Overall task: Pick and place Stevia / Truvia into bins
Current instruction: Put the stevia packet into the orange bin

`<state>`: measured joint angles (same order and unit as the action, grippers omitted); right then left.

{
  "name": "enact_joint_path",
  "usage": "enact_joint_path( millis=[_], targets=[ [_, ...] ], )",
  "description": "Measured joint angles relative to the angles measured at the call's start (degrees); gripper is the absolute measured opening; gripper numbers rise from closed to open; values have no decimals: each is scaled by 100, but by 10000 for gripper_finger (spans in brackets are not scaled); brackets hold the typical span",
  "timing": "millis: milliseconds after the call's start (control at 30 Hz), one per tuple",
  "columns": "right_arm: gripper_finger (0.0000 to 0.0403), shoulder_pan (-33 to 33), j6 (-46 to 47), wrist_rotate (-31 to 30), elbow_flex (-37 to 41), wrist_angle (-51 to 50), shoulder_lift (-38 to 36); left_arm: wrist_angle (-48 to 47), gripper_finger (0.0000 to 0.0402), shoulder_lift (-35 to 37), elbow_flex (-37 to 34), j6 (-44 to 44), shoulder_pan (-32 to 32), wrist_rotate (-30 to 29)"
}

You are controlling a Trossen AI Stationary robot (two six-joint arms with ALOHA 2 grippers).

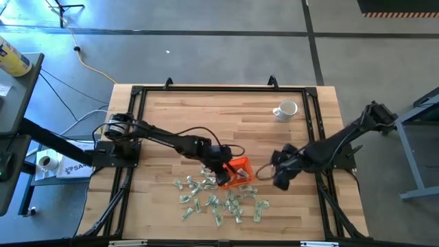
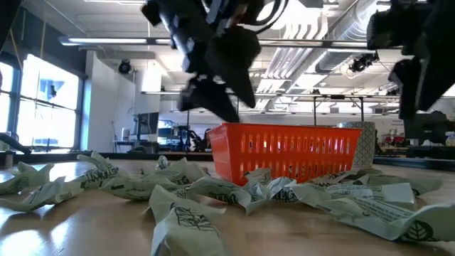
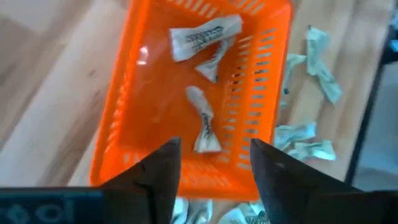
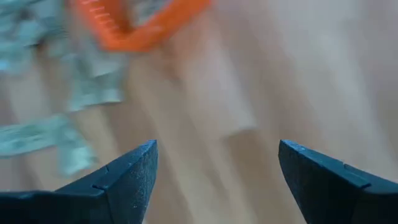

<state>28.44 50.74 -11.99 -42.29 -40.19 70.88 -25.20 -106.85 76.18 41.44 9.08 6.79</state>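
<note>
I saw the left gripper with its two dark fingers parted and nothing between them, hanging just above the small shallow orange plastic tray with slotted low walls. In the left wrist view, three crumpled pale green and white paper sachets in the tray lay on its floor: two crossed near the upper middle of the frame, one lower down, close above the gap of the fingers. In the high view the left gripper sat over the tray a little below the centre of the frame, and in the low view it hung dark above the tray's left end.

The right gripper had its fingers spread wide and empty over bare wood, with a corner of the tray at the upper left of its view. In the high view the right gripper stood just right of the tray, apart from it.

The loose sachets on the table lay scattered in a heap in the lower middle of the high view, just below the tray; in the low view they filled the foreground. The light wooden plank table also carried a white ceramic mug at the upper right, well apart from the tray.
</note>
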Motion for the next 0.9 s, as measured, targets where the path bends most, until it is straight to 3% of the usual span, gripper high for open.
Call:
enact_joint_path(
  millis=[167, 300, 400, 633, 767, 900],
  targets=[
    [319, 202, 587, 36, 34, 1164, 636, -1506, 236, 110, 434, -100, 235, -643],
    [301, 196, 501, 276, -294, 2260, 1454, -2850, 204, 436, 646, -140, 471, -1379],
    [278, 144, 644, 526, -640, 2369, 2149, -3791, 171, 689, 535, 275, 696, -1957],
    [186, -21, 1529, 383, -1670, 2325, 3099, -4091, 99, 1330, -58, 983, 1093, -2243],
    [120, -311, 1912, 38, -2308, 1533, 3371, -4082, 68, 1681, -518, 1315, 1295, -2247],
    [65, -752, 1978, 210, -2434, 1197, 3674, -4081, 50, 1994, -1024, 1467, 1449, -2267]
  ],
)
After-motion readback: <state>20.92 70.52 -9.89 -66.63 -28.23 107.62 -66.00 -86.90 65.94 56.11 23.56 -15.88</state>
